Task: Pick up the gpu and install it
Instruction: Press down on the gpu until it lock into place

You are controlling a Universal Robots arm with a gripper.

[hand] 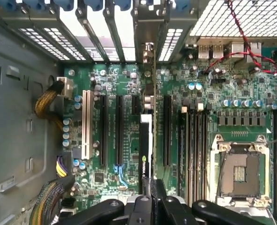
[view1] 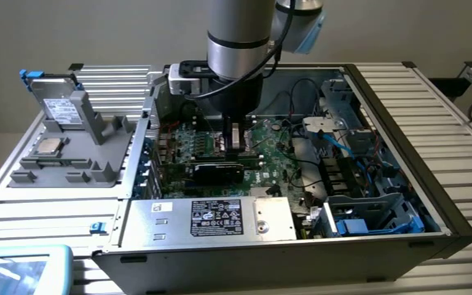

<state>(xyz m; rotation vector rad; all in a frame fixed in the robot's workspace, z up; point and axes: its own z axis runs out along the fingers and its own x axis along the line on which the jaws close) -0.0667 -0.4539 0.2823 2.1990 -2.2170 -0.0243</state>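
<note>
Going across the exterior view from its left: the grey parts holder [view1: 72, 144] sits on the surface [view1: 432, 98] beside the open PC case [view1: 383, 203], with a small silver processor chip [view1: 50, 145] lying on it, well apart from the action. Then the arm, reaching down into the case over the motherboard [view1: 281, 144]. The gripper [view1: 234, 136] is closed down on the top edge of the gpu [view1: 216, 173], which stands on edge in the middle of the board (in the wrist view it's the thin card [hand: 146, 145] running along one of the long black slots [hand: 119, 129], bracket end toward the case's rear wall). I can't tell if the edge connector is actually lined up in the slot. Risk as I see it: if it's slightly off or tilted, pushing down would jam it against the slot wall or flex the board. The empty CPU socket [hand: 239, 173] and loose cables [view1: 326, 132] look far enough away
</note>
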